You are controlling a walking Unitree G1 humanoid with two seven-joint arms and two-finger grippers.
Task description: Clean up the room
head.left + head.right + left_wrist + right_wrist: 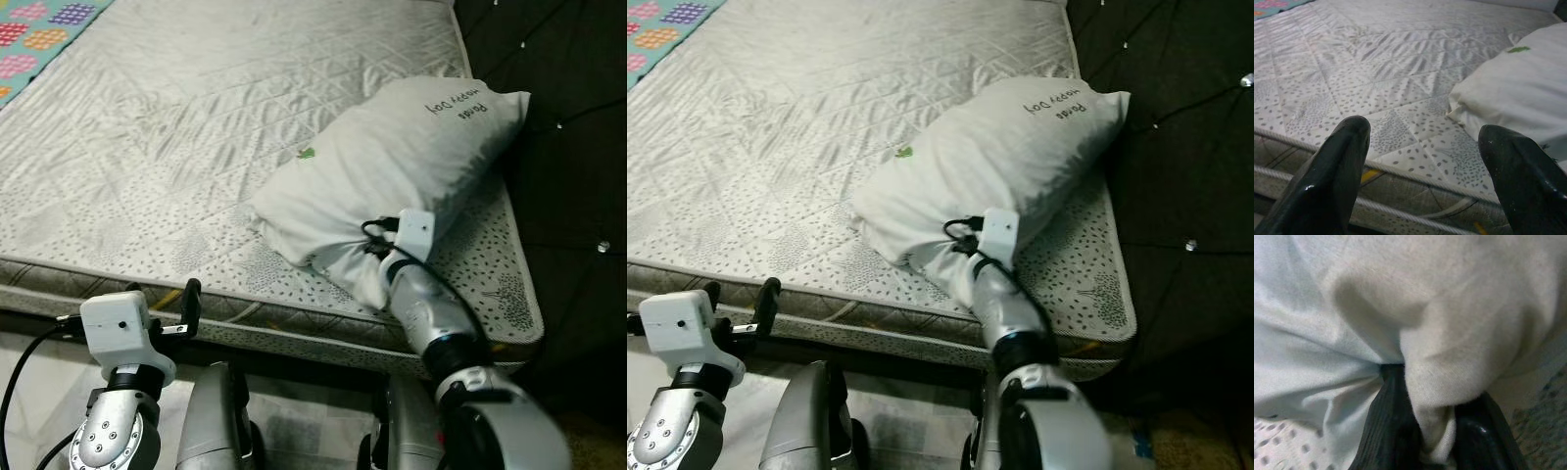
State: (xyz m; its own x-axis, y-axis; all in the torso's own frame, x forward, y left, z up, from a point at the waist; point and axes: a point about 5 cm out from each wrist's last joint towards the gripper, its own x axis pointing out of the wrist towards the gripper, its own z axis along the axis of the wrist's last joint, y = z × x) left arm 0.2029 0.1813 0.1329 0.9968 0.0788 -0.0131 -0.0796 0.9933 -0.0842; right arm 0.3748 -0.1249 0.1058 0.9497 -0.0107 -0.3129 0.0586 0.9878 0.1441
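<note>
My left hand [186, 305] low and near, fingers apart before the mattress [196, 147] edge, my right hand [1422, 431] clamped on the white pillow's [402, 157] near corner, right side.

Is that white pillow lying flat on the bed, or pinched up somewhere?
Pinched at one corner. The right pincer is shut on a fold of the pillow; the rest lies on the mattress.
</note>
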